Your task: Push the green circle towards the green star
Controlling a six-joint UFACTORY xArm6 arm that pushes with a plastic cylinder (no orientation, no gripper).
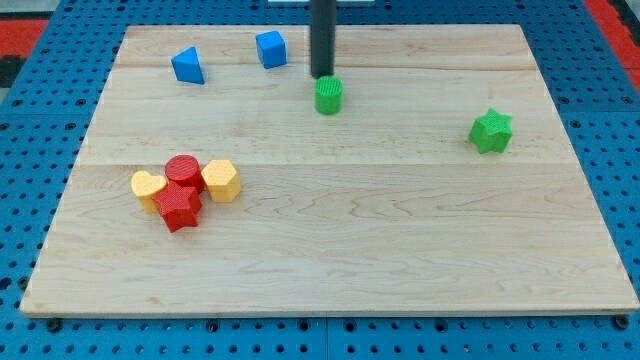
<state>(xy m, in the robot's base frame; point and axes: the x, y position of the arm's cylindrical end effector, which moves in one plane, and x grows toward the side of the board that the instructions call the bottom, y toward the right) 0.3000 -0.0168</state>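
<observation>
Wooden board (330, 250) inspected; rod tip (322, 77) at the green circle (329, 96).
The arm carries no claw (rod only); its tip sits just above the circle at the view's top centre. The green star (491, 131) lies well apart, right. Red and yellow blocks (185, 192) cluster left; two blue blocks (228, 58) lie top left.

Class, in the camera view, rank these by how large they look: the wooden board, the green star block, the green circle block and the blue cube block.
1. Light wooden board, by far the largest.
2. Green star block.
3. Green circle block and blue cube block look much alike, so I leave them unranked; both also sit farther up the view.
</observation>
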